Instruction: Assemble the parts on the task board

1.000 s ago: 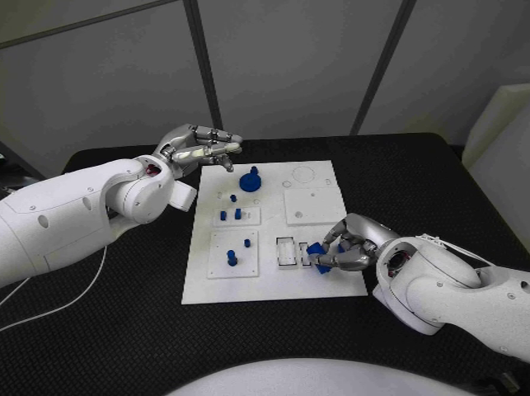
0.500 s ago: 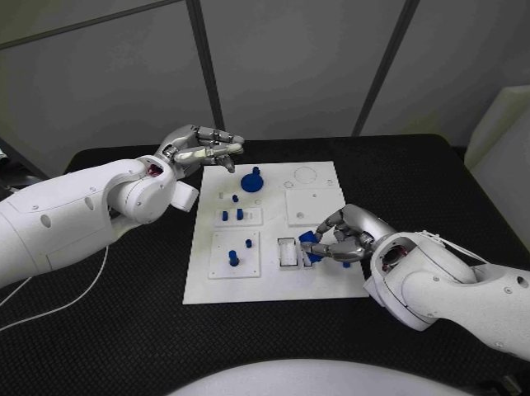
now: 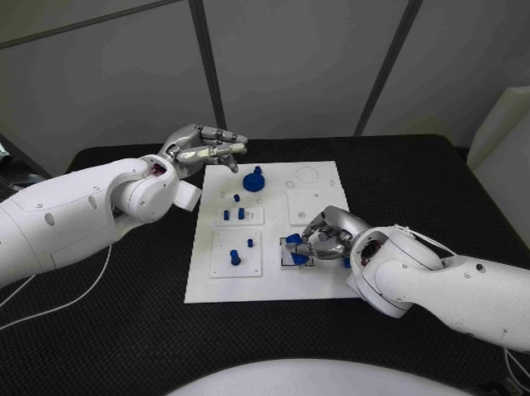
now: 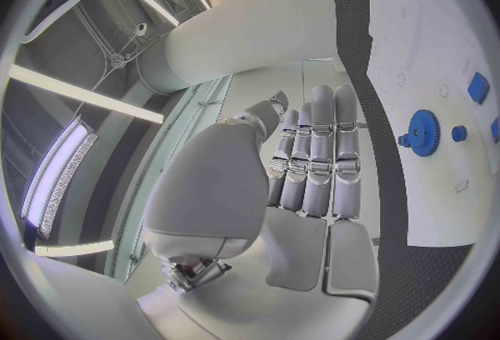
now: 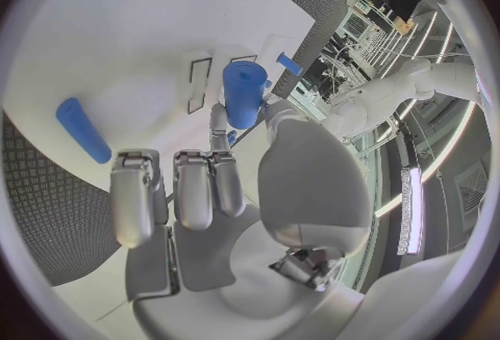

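Observation:
The white task board (image 3: 277, 272) lies mid-table. My right hand (image 3: 326, 237) hovers over its near middle and pinches a blue cylindrical part (image 5: 242, 94) between thumb and fingers (image 5: 194, 187), just above the two narrow slots (image 3: 288, 252). The blue part (image 3: 294, 239) pokes out at the hand's left side. A loose blue peg (image 5: 83, 130) lies flat on the board beside the hand. My left hand (image 3: 202, 149) hangs above the board's far left corner, fingers (image 4: 317, 158) stretched side by side, holding nothing. A blue gear (image 3: 254, 181) stands close to it on the board.
Blue pegs stand in the left blocks: two in each. The gear (image 4: 423, 132) and the board (image 4: 437, 57) also appear in the left wrist view. Black table (image 3: 122, 330) surrounds the board.
My right hand has carried the blue part leftward from the board's near right corner to above the slots. The left hand has stayed in place.

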